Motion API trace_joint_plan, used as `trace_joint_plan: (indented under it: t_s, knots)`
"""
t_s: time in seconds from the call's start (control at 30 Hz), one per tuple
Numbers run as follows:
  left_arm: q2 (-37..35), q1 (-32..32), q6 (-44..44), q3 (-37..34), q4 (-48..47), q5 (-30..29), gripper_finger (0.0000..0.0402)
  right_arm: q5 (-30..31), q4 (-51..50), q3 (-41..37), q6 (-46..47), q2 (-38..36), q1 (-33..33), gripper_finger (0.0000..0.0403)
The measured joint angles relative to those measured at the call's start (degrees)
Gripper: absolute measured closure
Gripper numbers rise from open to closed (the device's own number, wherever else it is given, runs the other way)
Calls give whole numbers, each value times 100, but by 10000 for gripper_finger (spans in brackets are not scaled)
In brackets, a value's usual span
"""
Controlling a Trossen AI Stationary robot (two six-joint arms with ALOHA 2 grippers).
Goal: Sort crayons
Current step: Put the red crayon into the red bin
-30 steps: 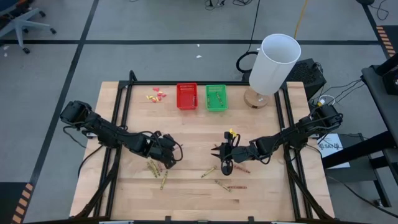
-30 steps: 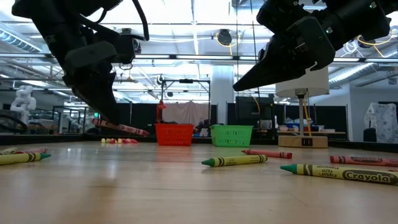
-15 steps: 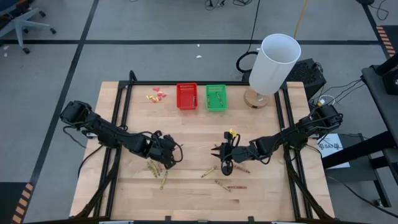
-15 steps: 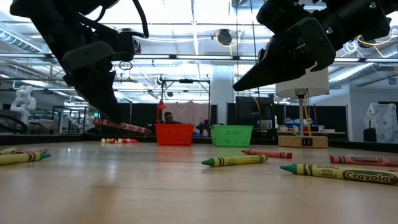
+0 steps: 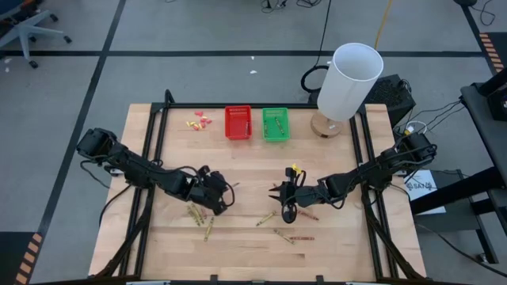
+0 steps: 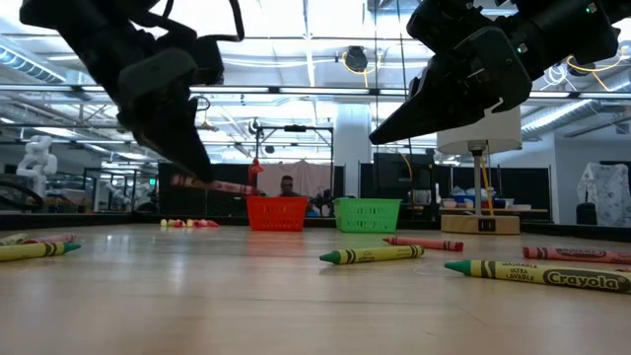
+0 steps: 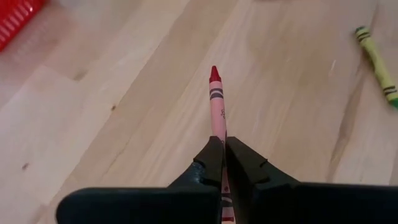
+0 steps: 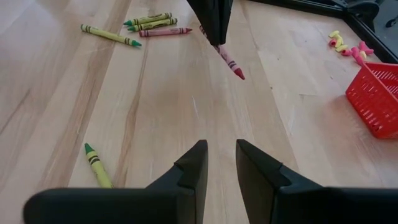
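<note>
The left gripper [image 7: 219, 163] squeezes a red crayon [image 7: 217, 111] above the table. The right gripper [image 8: 220, 167] waits with fingers apart. Some crayons already sit in the red basket [image 5: 238, 123] and green basket [image 5: 275, 124] far away. Several loose crayons [image 5: 207, 228] are left near.

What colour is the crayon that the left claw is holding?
Red crayon, clearest in the left wrist view, pinched in the left gripper.

A pale wooden table [image 5: 333, 253] with visible grain and a smooth, faintly glossy finish. Red crayon [image 7: 217, 107] wrapped in matt paper, its waxy tip bare, pinched between matt black plastic fingers [image 7: 208, 163]. Red basket [image 5: 238, 123] and green basket [image 5: 275, 124] of shiny meshed plastic
</note>
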Motion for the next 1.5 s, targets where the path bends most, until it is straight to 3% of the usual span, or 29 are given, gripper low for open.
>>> trace_joint_plan:
  t_s: [0.47,0.53,0.63,0.77,0.93,1.03,1.23,1.5]
  knots:
    - [-2,0,905,0,1170,-192,393,9,20,0,-16,0,0,332]
    - [-2,0,1094,0,1307,-175,393,232,121,0,28,0,0,327]
    - [-2,0,1352,0,1515,-116,393,579,237,2,22,0,-39,303]
    - [-2,0,1619,0,1671,30,393,525,409,2,-130,0,-165,247]
    - [-2,0,1827,0,1733,132,393,-138,906,2,-568,0,-340,180]
    - [-2,0,1903,0,1736,140,393,-597,1079,2,-603,0,-525,164]
    - [-2,0,2058,0,1738,149,393,-1533,1458,56,-492,303,-909,171]
    - [-2,0,2196,2,1748,151,393,-1690,1267,949,-803,1337,-947,181]
